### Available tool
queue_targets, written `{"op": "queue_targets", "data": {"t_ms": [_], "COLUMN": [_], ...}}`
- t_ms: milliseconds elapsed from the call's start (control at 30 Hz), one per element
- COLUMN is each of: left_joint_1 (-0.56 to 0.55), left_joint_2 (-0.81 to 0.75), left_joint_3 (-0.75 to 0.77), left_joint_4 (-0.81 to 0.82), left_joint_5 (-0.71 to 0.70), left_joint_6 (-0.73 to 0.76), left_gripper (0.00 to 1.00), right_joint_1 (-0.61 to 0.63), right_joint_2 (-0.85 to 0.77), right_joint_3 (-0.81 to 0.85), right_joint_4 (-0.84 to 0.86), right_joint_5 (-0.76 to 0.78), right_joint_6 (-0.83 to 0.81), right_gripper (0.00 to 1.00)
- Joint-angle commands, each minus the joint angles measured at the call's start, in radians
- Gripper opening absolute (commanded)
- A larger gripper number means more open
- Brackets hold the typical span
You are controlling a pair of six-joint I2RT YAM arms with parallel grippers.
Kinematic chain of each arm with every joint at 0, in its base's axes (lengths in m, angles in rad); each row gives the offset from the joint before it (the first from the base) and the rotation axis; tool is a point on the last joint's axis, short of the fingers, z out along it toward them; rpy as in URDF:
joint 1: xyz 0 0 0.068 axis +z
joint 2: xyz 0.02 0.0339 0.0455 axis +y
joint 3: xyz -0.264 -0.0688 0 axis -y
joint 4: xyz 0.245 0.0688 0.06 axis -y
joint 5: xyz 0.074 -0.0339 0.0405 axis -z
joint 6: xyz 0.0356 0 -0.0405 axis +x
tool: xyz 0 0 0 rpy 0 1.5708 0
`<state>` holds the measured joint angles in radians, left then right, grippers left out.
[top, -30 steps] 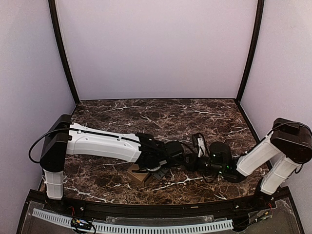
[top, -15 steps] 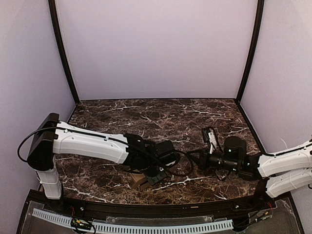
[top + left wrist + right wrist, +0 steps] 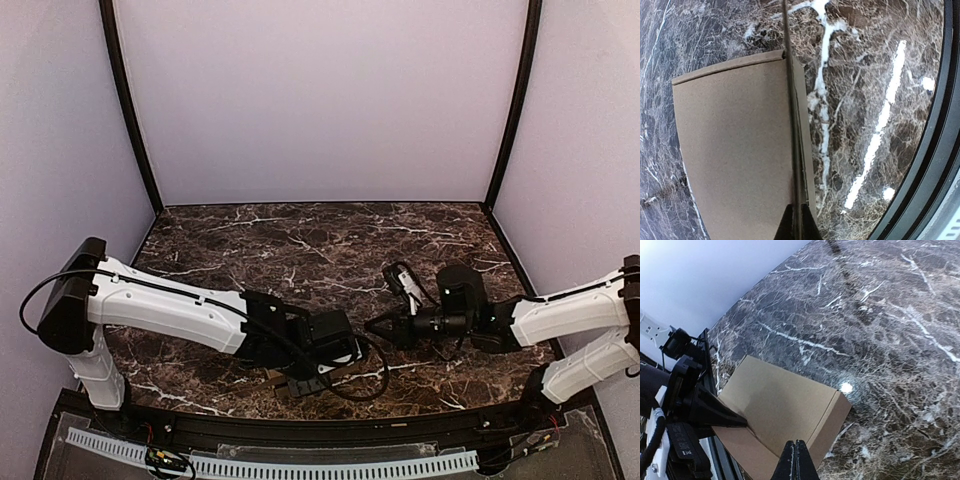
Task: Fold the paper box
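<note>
Two hands are pressed fully shut. The left hand (image 3: 796, 222) has a thin edge of card running out from between its tips, seen edge-on, so it appears to pinch a flap or wall of the paper box (image 3: 735, 160). The right hand (image 3: 796, 455) holds nothing and hangs above the surface (image 3: 300, 240), apart from the box. The box, a shallow tan carton, lies near the front edge of the surface, a little left of its middle, and from above it is mostly hidden under the left arm. From the right hand it lies to the left and toward the front edge. Its long axis seems to run along the left hand's fingers. The left hand is plainly the nearer, so a fold would likely need the right to come across to it.
</note>
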<state>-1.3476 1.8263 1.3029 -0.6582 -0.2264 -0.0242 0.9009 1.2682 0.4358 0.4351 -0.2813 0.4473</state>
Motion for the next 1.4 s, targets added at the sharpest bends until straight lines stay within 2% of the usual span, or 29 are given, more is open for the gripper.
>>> {"op": "queue_targets", "data": {"t_ms": [0,233,500,733,800,900,1000,1067,1133,1367], "left_joint_1": [-0.039,-0.057,-0.065,-0.068,-0.068,-0.069,-0.069,-0.070,-0.070,-0.070], "left_joint_2": [-0.028,-0.032,-0.052,-0.057,-0.060,-0.071,-0.091,-0.113,-0.138,-0.231], "left_joint_3": [-0.041,-0.061,-0.084,-0.089,-0.088,-0.084,-0.080,-0.071,-0.061,-0.008], "left_joint_4": [-0.050,-0.035,-0.008,0.002,0.006,0.009,0.012,0.013,0.014,-0.004], "left_joint_5": [-0.056,-0.088,-0.120,-0.140,-0.151,-0.184,-0.214,-0.241,-0.254,-0.254], "left_joint_6": [0.070,0.110,0.124,0.128,0.124,0.116,0.101,0.089,0.077,0.034], "left_gripper": [0.01,0.01,0.01,0.07,0.11,0.26,0.33,0.44,0.48,0.52], "right_joint_1": [-0.017,-0.023,-0.025,-0.025,-0.025,-0.025,-0.025,-0.025,-0.025,-0.024], "right_joint_2": [0.080,0.218,0.380,0.462,0.474,0.484,0.488,0.491,0.492,0.503], "right_joint_3": [0.048,0.177,0.295,0.329,0.338,0.348,0.346,0.344,0.343,0.345], "right_joint_4": [-0.011,-0.083,-0.171,-0.218,-0.236,-0.263,-0.271,-0.276,-0.280,-0.284], "right_joint_5": [-0.228,-0.347,-0.391,-0.383,-0.379,-0.356,-0.344,-0.336,-0.327,-0.313], "right_joint_6": [-0.062,-0.140,-0.192,-0.214,-0.223,-0.235,-0.240,-0.243,-0.246,-0.251], "right_gripper": [0.00,0.00,0.00,0.00,0.00,0.00,0.00,0.00,0.00,0.00]}}
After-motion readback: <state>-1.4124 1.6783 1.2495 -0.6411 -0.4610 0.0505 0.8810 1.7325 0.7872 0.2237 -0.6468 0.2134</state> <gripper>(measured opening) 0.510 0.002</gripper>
